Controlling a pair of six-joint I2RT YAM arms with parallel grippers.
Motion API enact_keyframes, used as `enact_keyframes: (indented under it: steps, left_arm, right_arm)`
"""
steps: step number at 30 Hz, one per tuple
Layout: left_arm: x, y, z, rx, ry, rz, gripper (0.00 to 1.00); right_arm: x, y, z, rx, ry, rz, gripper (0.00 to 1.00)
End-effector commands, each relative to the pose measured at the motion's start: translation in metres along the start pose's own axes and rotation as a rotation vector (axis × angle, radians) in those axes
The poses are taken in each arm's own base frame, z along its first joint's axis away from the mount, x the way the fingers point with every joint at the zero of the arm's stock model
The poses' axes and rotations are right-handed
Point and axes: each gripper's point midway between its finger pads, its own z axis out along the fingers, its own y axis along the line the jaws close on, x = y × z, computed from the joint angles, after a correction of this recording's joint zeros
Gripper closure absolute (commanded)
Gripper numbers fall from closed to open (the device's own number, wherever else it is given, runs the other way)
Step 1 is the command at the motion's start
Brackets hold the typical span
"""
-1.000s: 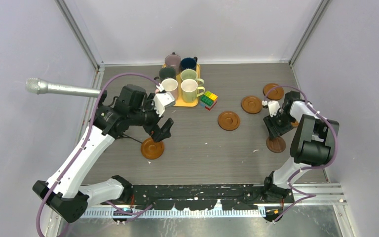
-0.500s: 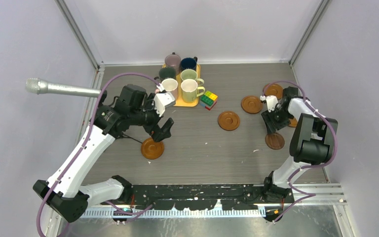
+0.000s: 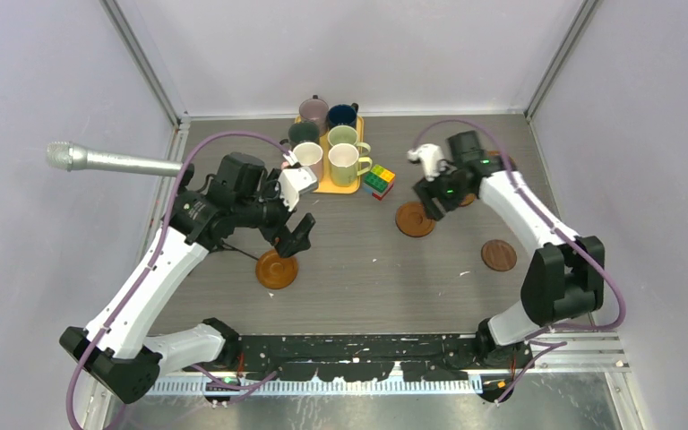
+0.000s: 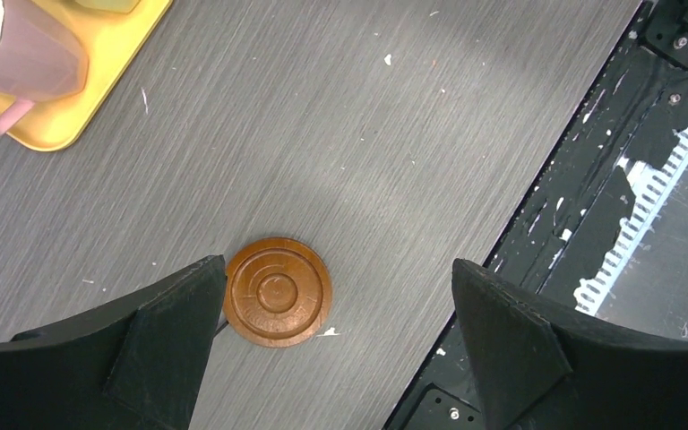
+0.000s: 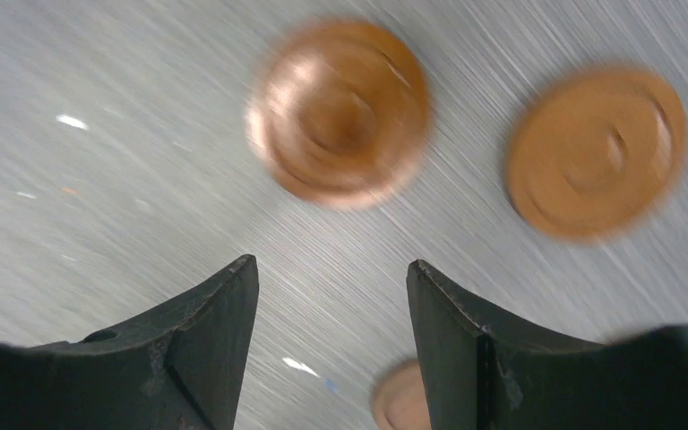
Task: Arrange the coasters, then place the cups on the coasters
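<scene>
Six cups [image 3: 327, 139] stand together on and beside the yellow tray [image 3: 339, 185] at the back. A brown coaster [image 3: 277, 270] lies front left, and my left gripper [image 3: 294, 240] hangs wide open high above the table, holding nothing. The left wrist view shows that coaster [image 4: 277, 291] beside my left gripper [image 4: 338, 269]. My right gripper [image 3: 428, 199] is open and empty over the middle coaster [image 3: 415, 219]. Its wrist view is blurred: my right gripper [image 5: 331, 263] is above bare table, with one coaster [image 5: 339, 112] ahead and another [image 5: 596, 152] to the right. A darker coaster [image 3: 499, 255] lies at the right.
A multicoloured cube [image 3: 378, 181] sits just right of the tray. A microphone [image 3: 107, 161] juts in from the left wall above the left arm. A pink-cream cup [image 4: 18, 63] and the tray corner [image 4: 63, 134] show at the top left of the left wrist view.
My right arm has swung from the table's right side to the middle, over the central coaster, and its jaws have widened. The dark coaster stays at the right. The left arm has not moved.
</scene>
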Motion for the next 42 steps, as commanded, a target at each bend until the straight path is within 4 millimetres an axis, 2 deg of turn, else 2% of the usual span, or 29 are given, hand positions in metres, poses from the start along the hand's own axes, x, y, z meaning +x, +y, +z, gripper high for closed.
enact_keyframes:
  steps: [1,6,8,11,17,23,27,30,37,42]
  left_arm:
    - [-0.022,-0.003,-0.018,0.002,-0.082,-0.021,0.00]
    - [-0.033,-0.004,-0.032,-0.011,-0.126,-0.008,0.00]
    - [-0.035,-0.005,-0.038,-0.017,-0.130,-0.002,0.00]
    - [-0.038,-0.006,-0.044,-0.021,-0.138,0.008,0.00]
    - [-0.037,-0.009,-0.049,-0.024,-0.150,0.013,0.00]
    - [-0.039,-0.010,-0.052,-0.027,-0.162,0.019,0.00]
    - [-0.039,-0.010,-0.054,-0.030,-0.167,0.022,0.00]
    - [-0.038,-0.009,-0.053,-0.031,-0.164,0.022,0.00]
    - [-0.037,-0.009,-0.052,-0.033,-0.162,0.022,0.00]
    - [-0.038,-0.007,-0.052,-0.041,-0.161,0.024,0.00]
  right_arm:
    - [-0.068,0.076,0.023,-0.106,-0.114,-0.023,0.33]
    - [-0.130,0.148,0.067,-0.176,-0.164,-0.016,0.32]
    - [-0.145,0.174,0.090,-0.187,-0.152,0.001,0.32]
    - [-0.171,0.215,0.109,-0.195,-0.172,-0.018,0.32]
    - [-0.191,0.287,0.134,-0.221,-0.189,-0.078,0.32]
    - [-0.189,0.331,0.146,-0.273,-0.174,-0.107,0.32]
    - [-0.176,0.355,0.159,-0.295,-0.140,-0.128,0.32]
    - [-0.166,0.364,0.169,-0.285,-0.119,-0.155,0.33]
    - [-0.151,0.359,0.182,-0.253,-0.073,-0.163,0.37]
    - [-0.127,0.345,0.181,-0.215,-0.023,-0.218,0.53]
